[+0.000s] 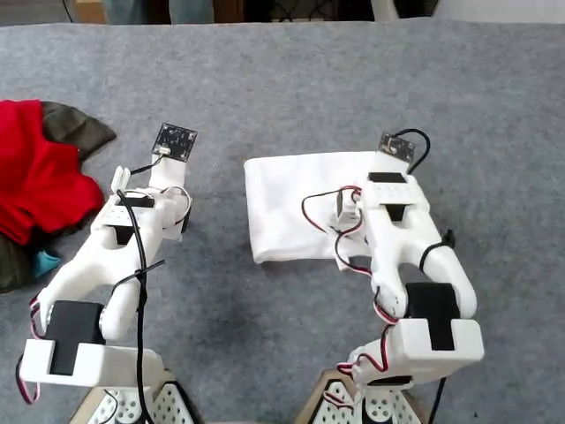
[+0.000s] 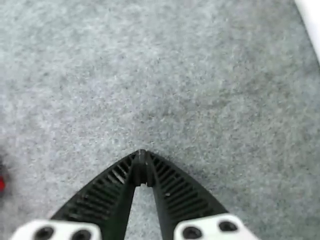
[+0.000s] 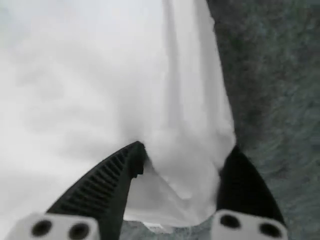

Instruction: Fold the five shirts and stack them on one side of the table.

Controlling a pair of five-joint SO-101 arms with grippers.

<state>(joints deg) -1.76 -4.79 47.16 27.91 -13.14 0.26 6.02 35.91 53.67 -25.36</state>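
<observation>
A white shirt point(image 1: 300, 208), folded into a rectangle, lies on the grey felt table point(image 1: 291, 79) at the middle. My right gripper point(image 3: 185, 155) is open at the shirt's right edge, its fingers point(image 3: 125, 165) astride a fold of the white shirt point(image 3: 100, 75). Over bare felt to the left of the white shirt, my left gripper point(image 2: 141, 161) is shut with nothing in it; a strip of the white shirt point(image 2: 312, 20) shows at the edge of its view. A heap with a red shirt point(image 1: 40, 172) and a dark olive shirt point(image 1: 75, 124) lies at the table's left edge.
A bit of teal cloth point(image 1: 44, 261) sticks out under the heap. The left arm point(image 1: 115, 247) stands between the heap and the white shirt. Bare felt stretches across the far half and the right side of the table.
</observation>
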